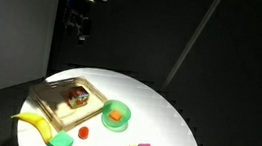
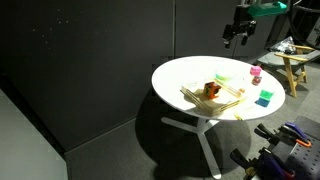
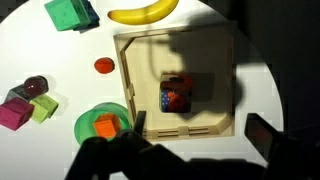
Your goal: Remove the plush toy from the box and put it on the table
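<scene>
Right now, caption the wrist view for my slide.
Wrist view from above: plush toy sits in the wooden box on the white table, with green bowl alongside.

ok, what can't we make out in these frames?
- Gripper: open, but its detail is unclear. It is too small in both exterior views and only a dark silhouette at the bottom edge of the wrist view.
- Plush toy: pattern blurred and under a dark shadow, wrist view.
- Banana: cut off by the top edge, wrist view.
</scene>
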{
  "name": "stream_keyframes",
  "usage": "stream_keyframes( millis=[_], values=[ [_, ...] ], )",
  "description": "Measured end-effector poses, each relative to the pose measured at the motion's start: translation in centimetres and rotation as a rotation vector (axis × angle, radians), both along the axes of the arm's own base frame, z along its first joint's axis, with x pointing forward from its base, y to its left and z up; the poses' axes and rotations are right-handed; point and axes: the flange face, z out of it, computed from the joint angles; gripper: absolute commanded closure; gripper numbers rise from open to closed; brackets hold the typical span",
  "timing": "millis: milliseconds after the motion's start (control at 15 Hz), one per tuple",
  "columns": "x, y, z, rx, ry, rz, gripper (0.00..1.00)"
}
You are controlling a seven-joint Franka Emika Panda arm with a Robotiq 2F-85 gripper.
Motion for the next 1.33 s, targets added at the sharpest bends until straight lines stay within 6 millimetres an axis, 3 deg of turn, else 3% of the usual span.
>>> stream_keyframes(
  millis=[667,1333],
  values=[
    [2.1,-2.4,-5.6,-0.005,0.017,-0.033,0.00],
    [2.4,-3.0,-5.8,-0.008,0.010,-0.041,0.00]
  ],
)
